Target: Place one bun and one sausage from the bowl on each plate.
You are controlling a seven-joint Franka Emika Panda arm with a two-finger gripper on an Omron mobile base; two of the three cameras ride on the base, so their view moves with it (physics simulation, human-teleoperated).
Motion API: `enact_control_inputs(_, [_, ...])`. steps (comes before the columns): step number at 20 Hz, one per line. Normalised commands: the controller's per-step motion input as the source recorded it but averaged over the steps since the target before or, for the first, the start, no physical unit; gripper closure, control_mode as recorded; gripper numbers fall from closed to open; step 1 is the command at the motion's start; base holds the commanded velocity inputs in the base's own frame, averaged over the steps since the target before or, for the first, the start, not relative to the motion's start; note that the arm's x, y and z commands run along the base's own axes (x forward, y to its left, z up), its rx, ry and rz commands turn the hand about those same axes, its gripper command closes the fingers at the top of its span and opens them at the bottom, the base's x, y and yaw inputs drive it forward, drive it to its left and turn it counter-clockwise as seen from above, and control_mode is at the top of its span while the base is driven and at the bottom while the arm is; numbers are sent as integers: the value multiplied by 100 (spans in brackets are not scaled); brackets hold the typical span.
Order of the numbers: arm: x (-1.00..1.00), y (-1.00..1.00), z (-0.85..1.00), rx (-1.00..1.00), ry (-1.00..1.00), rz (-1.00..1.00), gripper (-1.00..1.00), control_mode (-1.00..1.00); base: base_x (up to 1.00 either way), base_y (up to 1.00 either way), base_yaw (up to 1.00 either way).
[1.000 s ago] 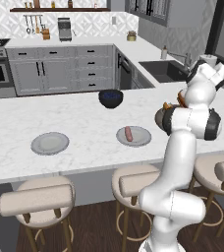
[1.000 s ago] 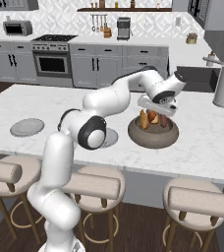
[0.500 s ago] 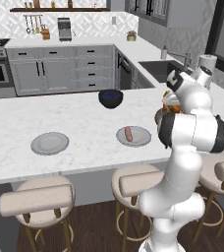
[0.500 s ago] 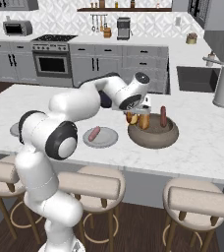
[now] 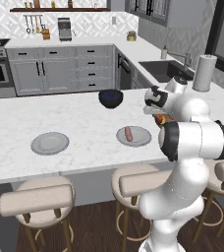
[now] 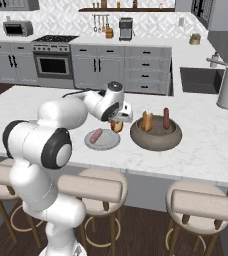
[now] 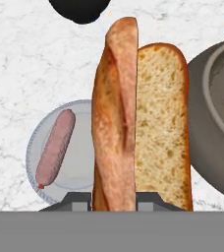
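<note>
Home kitchen: marble island, bar stools, oven, sink, grey cabinets.

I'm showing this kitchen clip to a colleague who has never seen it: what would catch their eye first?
Probably the bun clamped in the tool, hanging above the counter between the plate with one sausage and the wide brown bowl. Next, that bowl, where another bun and a sausage stand upright. Then the bare second plate farther along the counter.
</note>
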Motion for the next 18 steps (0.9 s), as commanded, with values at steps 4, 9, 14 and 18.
enact_control_inputs(4, [9,1,-57,3,13,-13,100,-100,0,0,0])
enact_control_inputs(9, [6,31,-44,5,5,-5,100,-100,0,0,0])
enact_control_inputs(14, [5,36,-27,8,0,0,100,-100,0,0,0])
enact_control_inputs(18, [1,5,-35,5,0,0,100,-100,0,0,0])
